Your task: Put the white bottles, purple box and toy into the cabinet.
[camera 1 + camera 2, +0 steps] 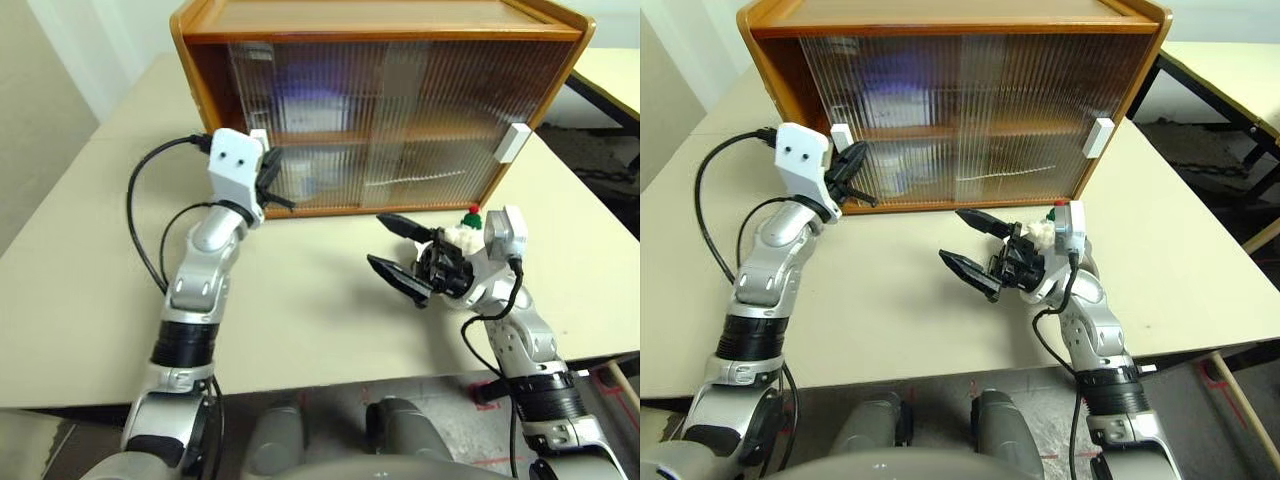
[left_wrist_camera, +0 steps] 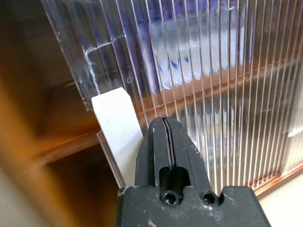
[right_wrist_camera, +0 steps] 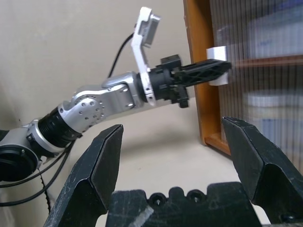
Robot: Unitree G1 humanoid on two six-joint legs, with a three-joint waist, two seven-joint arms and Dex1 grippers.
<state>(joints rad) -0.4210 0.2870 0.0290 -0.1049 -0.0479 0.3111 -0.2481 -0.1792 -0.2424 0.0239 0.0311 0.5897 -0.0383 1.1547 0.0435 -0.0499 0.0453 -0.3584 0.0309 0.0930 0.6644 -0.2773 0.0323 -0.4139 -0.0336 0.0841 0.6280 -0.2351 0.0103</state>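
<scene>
Cabinet (image 1: 380, 20) stands at the back of the surface (image 1: 80, 300), both ribbed sliding doors drawn across its front but for a gap at the left. White bottles (image 1: 885, 170) and the purple box (image 1: 315, 105) show dimly behind the left door. Left tool (image 1: 853, 175), fingers pressed together, sits against that door's white handle (image 2: 116, 127). Right tool (image 1: 398, 250) hangs fully spread, holding nothing, and the toy (image 1: 470, 222) peeks out behind its wrist. Judged step: working the left door; next, push the handle sideways to close it.
</scene>
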